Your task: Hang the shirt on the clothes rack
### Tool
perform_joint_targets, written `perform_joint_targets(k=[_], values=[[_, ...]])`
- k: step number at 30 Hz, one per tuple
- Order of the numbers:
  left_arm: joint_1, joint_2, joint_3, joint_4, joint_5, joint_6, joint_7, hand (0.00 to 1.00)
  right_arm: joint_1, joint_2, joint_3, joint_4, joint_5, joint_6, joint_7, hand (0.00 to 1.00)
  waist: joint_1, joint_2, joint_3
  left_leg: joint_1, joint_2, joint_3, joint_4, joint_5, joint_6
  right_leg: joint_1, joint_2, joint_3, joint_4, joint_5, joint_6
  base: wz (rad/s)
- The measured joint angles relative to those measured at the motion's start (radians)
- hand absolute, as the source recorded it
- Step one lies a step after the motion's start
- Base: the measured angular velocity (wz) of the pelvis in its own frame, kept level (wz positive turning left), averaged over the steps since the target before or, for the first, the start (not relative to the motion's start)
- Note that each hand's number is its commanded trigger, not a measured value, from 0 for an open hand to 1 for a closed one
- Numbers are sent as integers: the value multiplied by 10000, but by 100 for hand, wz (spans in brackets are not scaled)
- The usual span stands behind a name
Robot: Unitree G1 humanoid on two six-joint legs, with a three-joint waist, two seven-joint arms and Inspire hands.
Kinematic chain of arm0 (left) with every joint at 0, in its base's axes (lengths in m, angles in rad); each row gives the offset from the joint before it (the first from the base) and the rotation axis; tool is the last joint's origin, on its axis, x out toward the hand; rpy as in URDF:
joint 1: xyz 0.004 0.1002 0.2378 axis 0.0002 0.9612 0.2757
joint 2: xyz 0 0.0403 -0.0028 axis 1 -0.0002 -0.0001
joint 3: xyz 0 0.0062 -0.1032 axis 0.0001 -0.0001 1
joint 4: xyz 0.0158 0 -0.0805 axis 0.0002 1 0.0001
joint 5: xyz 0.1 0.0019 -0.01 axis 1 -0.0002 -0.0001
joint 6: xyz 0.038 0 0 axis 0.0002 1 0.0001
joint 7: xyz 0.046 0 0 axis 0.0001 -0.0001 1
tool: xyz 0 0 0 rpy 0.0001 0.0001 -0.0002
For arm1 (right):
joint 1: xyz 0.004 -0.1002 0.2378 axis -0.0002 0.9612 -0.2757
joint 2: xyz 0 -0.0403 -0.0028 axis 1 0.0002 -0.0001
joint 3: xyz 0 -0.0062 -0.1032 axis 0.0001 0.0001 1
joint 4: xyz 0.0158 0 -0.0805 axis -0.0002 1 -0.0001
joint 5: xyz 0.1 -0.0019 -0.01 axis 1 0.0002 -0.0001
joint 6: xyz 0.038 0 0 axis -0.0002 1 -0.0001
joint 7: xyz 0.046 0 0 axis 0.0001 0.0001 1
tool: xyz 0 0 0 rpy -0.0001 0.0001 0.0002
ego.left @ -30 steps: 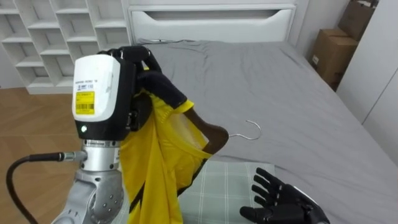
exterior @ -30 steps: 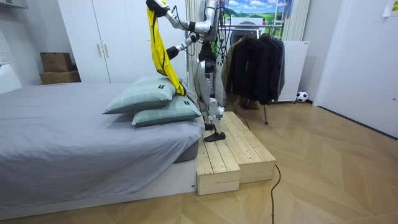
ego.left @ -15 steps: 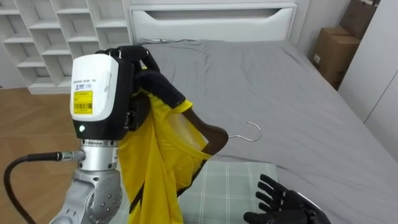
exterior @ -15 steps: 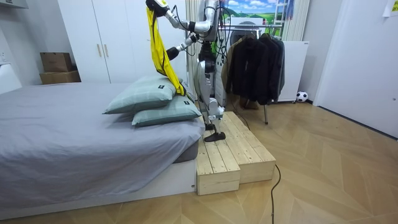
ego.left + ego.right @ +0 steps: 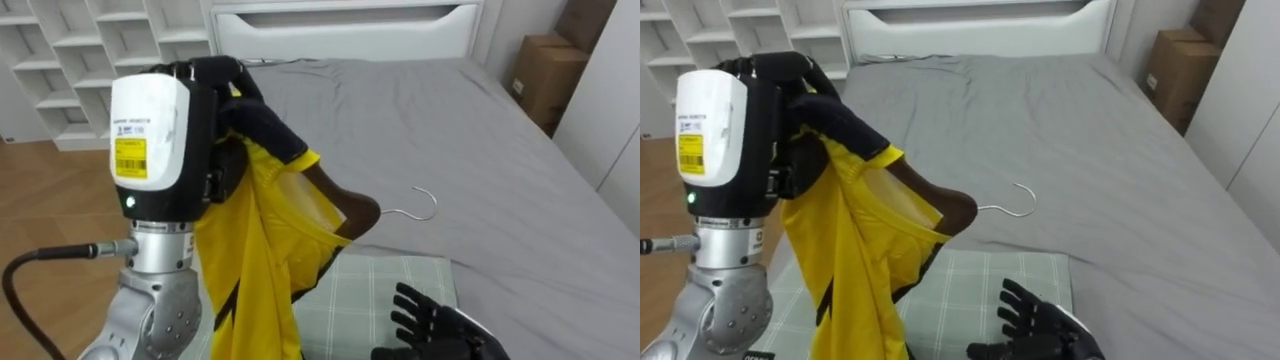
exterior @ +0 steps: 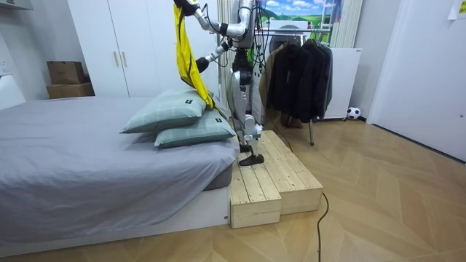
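Observation:
My left hand [image 5: 228,92] is raised in front of me, its dark fingers curled over the top of a yellow garment [image 5: 255,260]. A brown wooden hanger [image 5: 346,211] sits inside the garment's neck, its metal hook [image 5: 426,206] pointing to the right. The cloth hangs straight down from that hand, above the pillows in the room view [image 6: 186,58]. My right hand [image 5: 434,325] is low at the bottom edge, fingers spread and holding nothing, above a green checked pillow [image 5: 372,287].
A grey bed [image 5: 450,130] stretches ahead to a white headboard [image 5: 340,25]. White shelves [image 5: 80,50] stand at the far left, a cardboard box [image 5: 545,75] at the right. I stand on a wooden platform [image 6: 273,175]; a rack of dark clothes [image 6: 298,73] is behind me.
My left arm has lifted the garment and hanger a little higher. The right hand has sunk lower and shifted left in the eye view.

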Motion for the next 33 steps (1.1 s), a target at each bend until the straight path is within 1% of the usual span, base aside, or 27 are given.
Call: perform_joint_targets(k=[3, 5, 7, 11, 14, 23, 27, 33], values=[[-21, -18, 0, -200, 2, -22, -1, 100, -151, 98, -2, -12, 13, -5, -34, 0, 2, 3, -2, 0, -1, -4, 0, 0, 0, 1, -6, -63, -3, -1, 1, 0], [-179, -19, 0, -277, 3, -141, -1, 100, -241, 127, -17, -170, 14, -24, -96, 0, 15, 3, -2, 0, -2, -13, 0, 0, 0, 5, -13, -91, 2, -1, 2, 3], [-221, -24, -1, -367, 0, -186, 0, 100, -366, 176, -19, -202, 32, -103, -99, 0, 14, 4, -2, 6, -5, -54, -1, 0, 0, 11, -15, -98, 7, -1, 2, 2], [-221, -156, -180, -446, 0, -264, -2, 100, -662, 203, -45, -202, 94, -131, -218, 0, 10, 3, -2, 11, -13, -234, -6, 0, 0, 28, -18, -137, 2, -1, 2, 7], [-221, -216, -265, -447, -1, -324, -23, 100, -754, 247, -44, -202, 94, -137, -302, 0, 10, 3, -1, 7, -11, -242, -6, 0, 0, 19, -17, -151, 7, -1, 1, 1], [-221, -258, -264, -448, -1, -330, -99, 100, -757, 246, -45, -203, 111, -137, -403, 0, 10, 1, -3, -33, -12, -242, -5, 0, 1, 10, -17, -145, 16, -1, 1, 0], [-221, -252, -264, -481, 0, -330, -118, 100, -757, 243, -46, -203, 392, -137, -403, 0, 20, 2, -4, -59, -13, -242, -2, 0, 1, -9, -14, -131, 6, -1, 1, 0], [-221, -248, -264, -759, 1, -339, -264, 100, -771, 228, -66, -204, 481, -138, -458, 0, 27, -15, -14, -45, -16, -243, -2, 0, 1, -7, -14, -108, 15, -1, 1, 0]])
